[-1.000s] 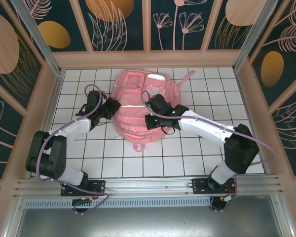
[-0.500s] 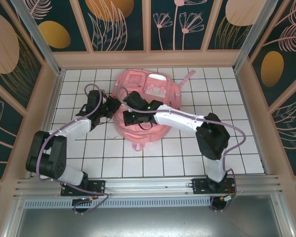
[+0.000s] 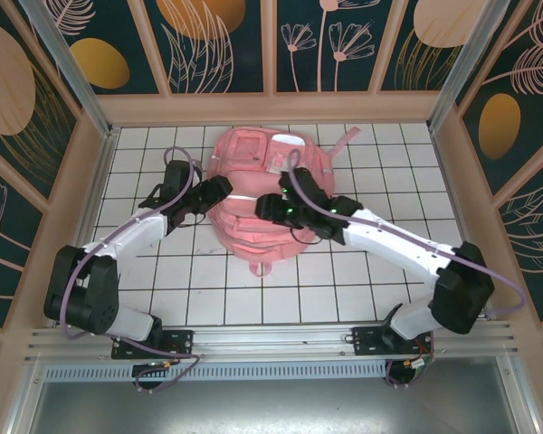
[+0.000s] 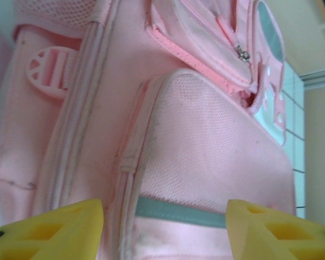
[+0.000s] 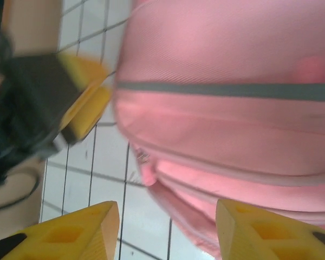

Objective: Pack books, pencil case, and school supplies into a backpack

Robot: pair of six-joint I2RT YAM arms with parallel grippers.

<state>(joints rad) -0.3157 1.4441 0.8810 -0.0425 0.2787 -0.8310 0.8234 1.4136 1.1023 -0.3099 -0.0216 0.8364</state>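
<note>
Facing the backpack (image 3: 253, 155), the left claw (image 3: 219, 188) and right claw (image 3: 264, 206) gape empty.

Bright even light, soft shadows; motion blur on backpack (image 5: 233, 119), right wrist view.

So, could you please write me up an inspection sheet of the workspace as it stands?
Surface: white tiled table.
Job's things: pink backpack lying mid-table, front pockets up.
Clutter: nothing seen.
Grippers: left gripper open at the backpack's left side; right gripper open over its near part.
Cables: purple cables run along both arms.
Surroundings: wooden frame, dark floral panels.
</note>
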